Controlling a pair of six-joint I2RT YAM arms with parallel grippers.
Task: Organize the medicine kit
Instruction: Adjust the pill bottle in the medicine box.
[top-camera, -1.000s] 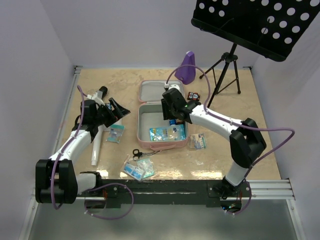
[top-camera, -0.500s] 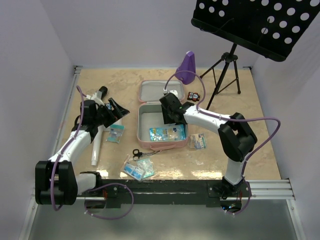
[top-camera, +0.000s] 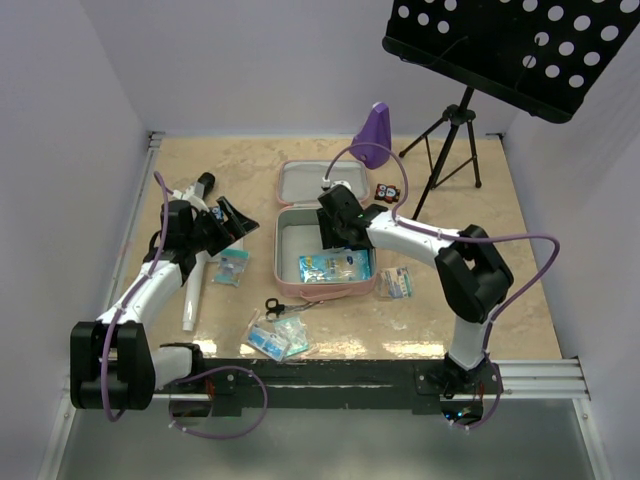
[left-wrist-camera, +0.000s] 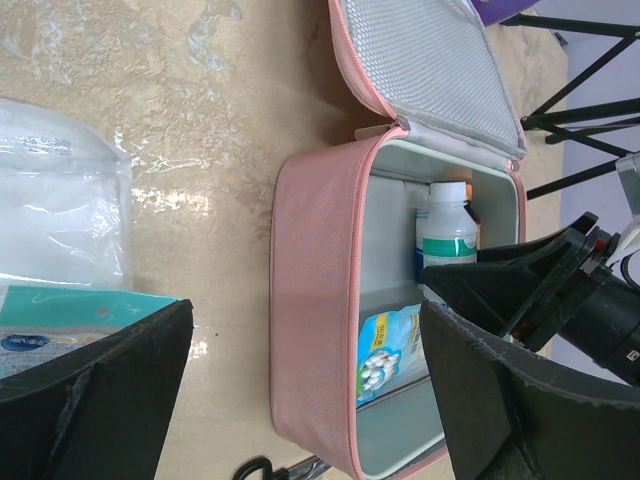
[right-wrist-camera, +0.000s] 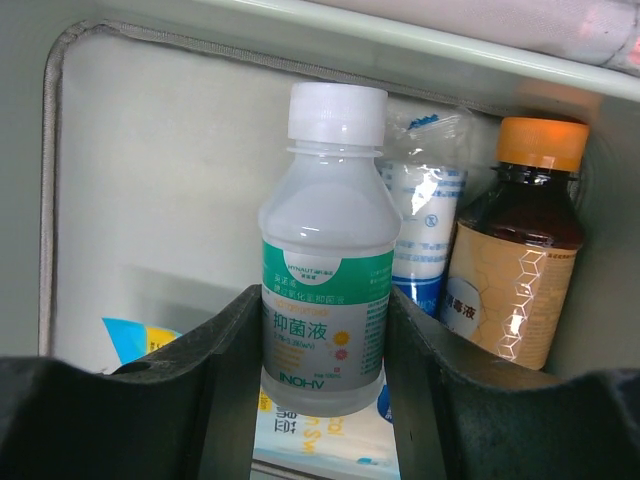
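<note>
Pale walls (top-camera: 250, 60) box a beige tabletop (top-camera: 480, 210), with one medicine kit (left-wrist-camera: 310, 300) open at its middle. Inside it the right gripper (right-wrist-camera: 325, 310) clasps one white bottle (right-wrist-camera: 325, 200) beside one brown bottle (right-wrist-camera: 515, 260). The left gripper (left-wrist-camera: 305, 330) gapes empty.

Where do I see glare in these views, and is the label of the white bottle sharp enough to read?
Right wrist: the white bottle is in focus, its label legible; small highlights on the brown bottle. Left wrist: bright reflections on the table beside the medicine kit. Top external: pale glare on the table near its front edge.
</note>
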